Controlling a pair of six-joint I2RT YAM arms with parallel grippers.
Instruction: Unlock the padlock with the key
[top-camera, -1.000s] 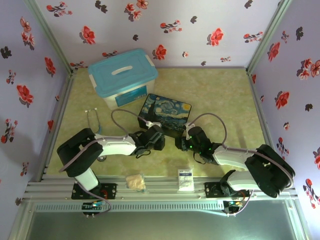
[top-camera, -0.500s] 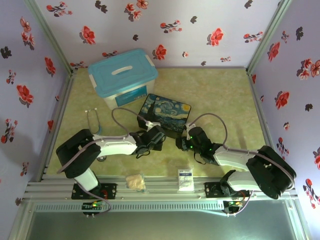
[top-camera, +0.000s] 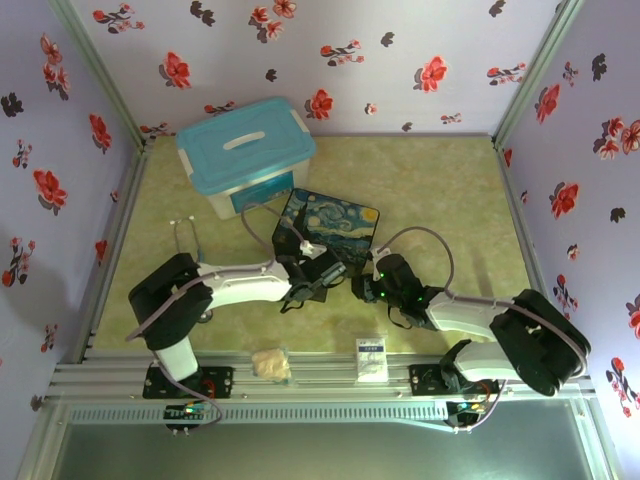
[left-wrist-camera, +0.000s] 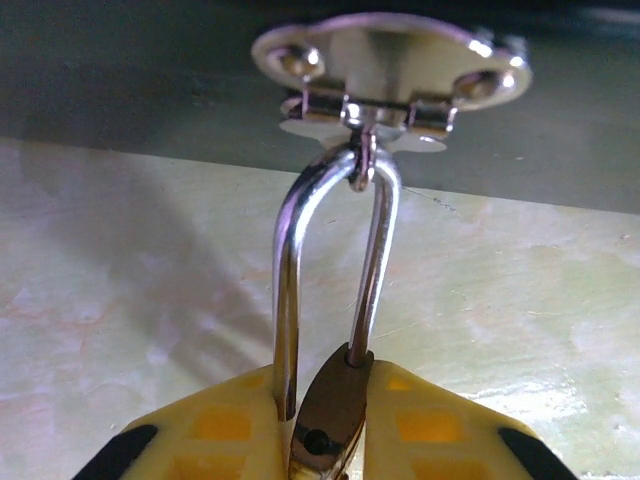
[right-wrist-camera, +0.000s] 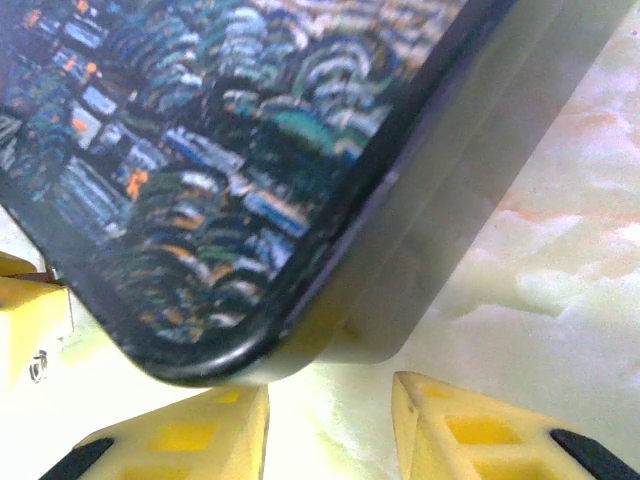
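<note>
Left arm: since a second ago it has only turned a little in the top view, keeping the left pincer (top-camera: 318, 272) at the near edge of the Starry Night box (top-camera: 335, 222); the right arm has barely stirred.
Left grip: clenched on the padlock (left-wrist-camera: 326, 425) — brass body edge-on between the yellow pads (left-wrist-camera: 215, 425), lower centre of the left wrist view.
Lock state: the shackle (left-wrist-camera: 288, 260) is open and looped through the silver hasp (left-wrist-camera: 390, 60) at upper centre, above the pale surface (left-wrist-camera: 110, 300).
Right side: the right pincer (right-wrist-camera: 330, 425) is released with nothing between its fingers, at the bottom of the right wrist view, just beside the box's corner.
Step in hand: steadying the lock, I judge.
Doing it well: hold the body firm without wrenching the hasp.
</note>
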